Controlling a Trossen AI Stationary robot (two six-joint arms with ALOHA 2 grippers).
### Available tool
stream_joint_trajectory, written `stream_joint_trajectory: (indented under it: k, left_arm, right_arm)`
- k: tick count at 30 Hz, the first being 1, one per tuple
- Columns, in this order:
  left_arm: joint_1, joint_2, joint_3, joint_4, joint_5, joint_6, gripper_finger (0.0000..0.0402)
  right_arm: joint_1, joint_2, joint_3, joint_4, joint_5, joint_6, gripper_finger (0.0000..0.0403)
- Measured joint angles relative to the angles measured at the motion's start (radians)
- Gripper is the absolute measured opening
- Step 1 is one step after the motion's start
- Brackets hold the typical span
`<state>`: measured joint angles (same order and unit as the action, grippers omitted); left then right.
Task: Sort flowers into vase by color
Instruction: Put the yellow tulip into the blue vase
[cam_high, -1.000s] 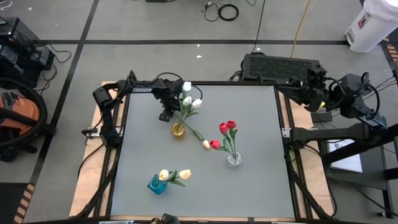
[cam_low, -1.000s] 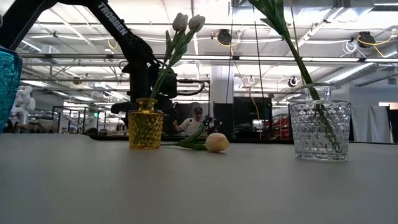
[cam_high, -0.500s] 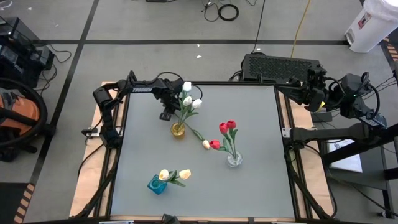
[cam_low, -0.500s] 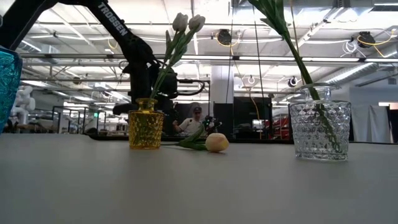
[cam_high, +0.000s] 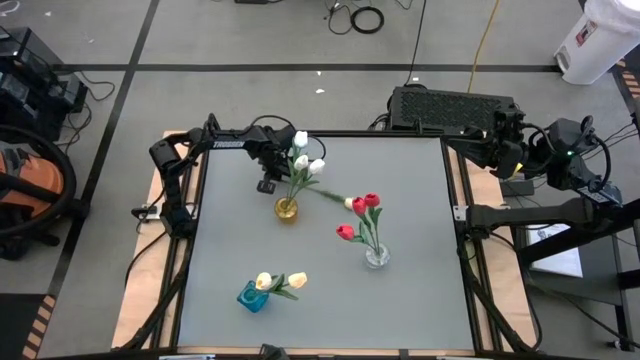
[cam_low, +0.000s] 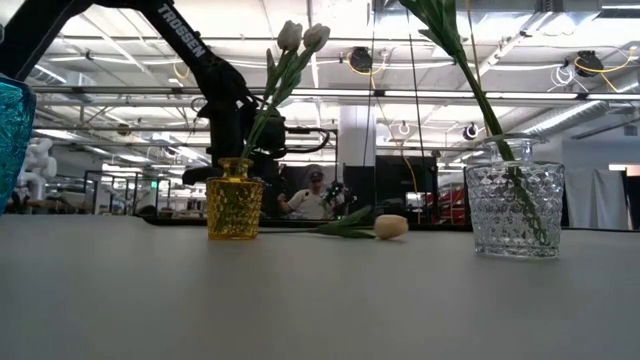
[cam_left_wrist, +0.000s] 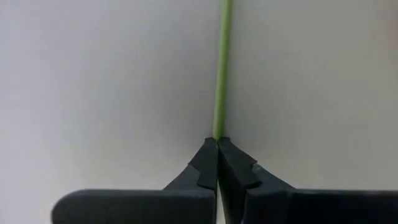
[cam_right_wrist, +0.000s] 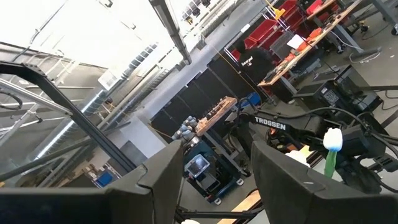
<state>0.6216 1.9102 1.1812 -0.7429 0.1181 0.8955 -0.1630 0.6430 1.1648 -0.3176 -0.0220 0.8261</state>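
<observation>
The left gripper (cam_left_wrist: 217, 144) is pinched tight on the end of a thin, smooth green stem (cam_left_wrist: 221, 68), its two dark, wedge-shaped fingertips (cam_left_wrist: 204, 163) meeting at a point above the matte grey table (cam_high: 400, 300). From above, this gripper (cam_high: 268, 183) sits near the table's far-left corner, just beside the amber vase (cam_high: 287, 209). The stem it grips belongs to a pale tulip (cam_high: 348, 201) that lies flat on the surface; its stem runs from the gripper toward the table's middle and its rounded, cream-coloured head (cam_low: 391, 227) rests close to the red flowers.

The amber vase (cam_low: 235, 198) is a small faceted glass cup with a narrowed neck, and holds three white tulips (cam_high: 301, 152) on slim stems. Near the table's centre stands a clear vase (cam_high: 377, 256) of cut, diamond-patterned glass (cam_low: 515, 197), with three red tulips (cam_high: 365, 205) leaning out of it. Toward the near edge, left of centre, a blue glass vase (cam_high: 252, 296) carries two pale yellow tulips (cam_high: 281, 281) with green leaves.

The right gripper (cam_right_wrist: 214, 168) waits off the table's far-right corner, its broad dark fingers parted and holding nothing. A person (cam_low: 317, 198) shows in the room beyond the table.
</observation>
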Motion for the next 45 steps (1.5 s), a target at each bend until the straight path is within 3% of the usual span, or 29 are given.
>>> stream_joint_trajectory:
  k: [18, 45]
  left_arm:
    - [0.002, -0.030, 0.034, -0.014, -0.059, -0.009, 0.0000]
    - [0.006, -0.035, 0.256, -0.063, -0.017, -0.026, 0.0000]
  right_arm:
    - [0.000, 0.000, 0.000, 0.000, 0.000, -0.011, 0.0183]
    - [0.000, 0.024, 0.000, -0.002, 0.000, -0.030, 0.0183]
